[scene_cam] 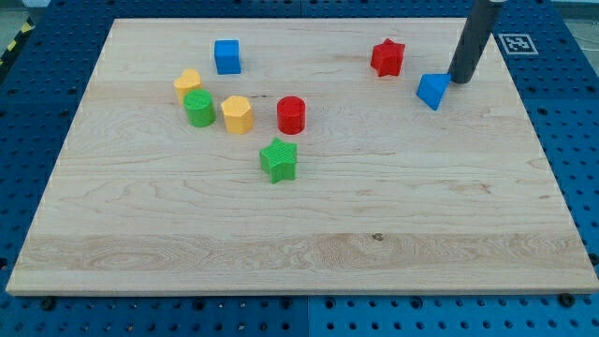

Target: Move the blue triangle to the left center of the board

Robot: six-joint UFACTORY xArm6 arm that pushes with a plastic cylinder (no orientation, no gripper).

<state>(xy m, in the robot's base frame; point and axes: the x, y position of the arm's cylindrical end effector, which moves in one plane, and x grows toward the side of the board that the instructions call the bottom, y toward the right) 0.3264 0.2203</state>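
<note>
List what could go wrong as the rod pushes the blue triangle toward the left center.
1. My tip sits at the blue triangle's upper right corner, so an off-center push may spin it aside.
2. The red cylinder, yellow block and green cylinder lie along the leftward path; the triangle could knock them.

My tip [460,80] sits just right of the blue triangle [431,91].

My tip [460,80] sits just right of the blue triangle [431,91], upper right of the board [309,243] — red star [387,57] nearby to its left.
</note>
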